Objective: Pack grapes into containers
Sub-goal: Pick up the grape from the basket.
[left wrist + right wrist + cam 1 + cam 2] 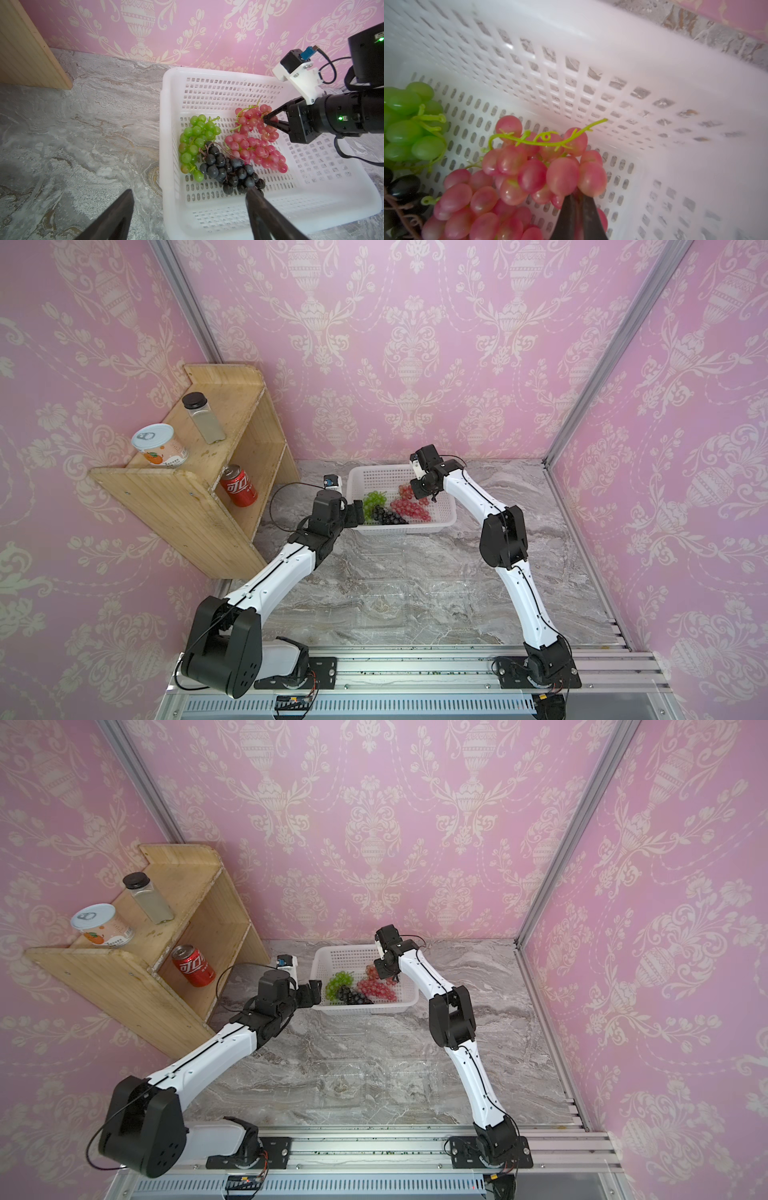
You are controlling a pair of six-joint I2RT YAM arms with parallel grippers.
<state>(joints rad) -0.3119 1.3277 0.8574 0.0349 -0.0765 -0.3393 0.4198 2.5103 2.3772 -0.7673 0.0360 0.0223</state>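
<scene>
You are at the very start of the packing: all four bunches lie in the white basket (166, 133) at the back of the surface (83, 124), and none has reached a box yet. The two clear containers (388, 598) show only as faint outlines side by side on the bare marble nearer the robot, well apart from the basket, and as far as you can tell both are empty. Your right hand (266, 120) is down inside the basket with its fingers closed to a thin slit, pinching the edge of the far red bunch (252, 119). Whether it has a berry or a bit of stem you cannot tell, and the bunch looks to be resting on the basket floor, not lifted. The near red bunch (257, 152) lies just beside it, touching or nearly so, so expect it may drag along when you raise the grip. The green bunch (195, 143) and the dark bunch (230, 168) lie against each other on the basket's other side. Your left hand (189, 190) hangs wide open and empty over the basket's near corner, one finger above the surface outside the wall and the other just by the dark bunch. What remains is everything: lifting, carrying and placing each of the four bunches.
</scene>
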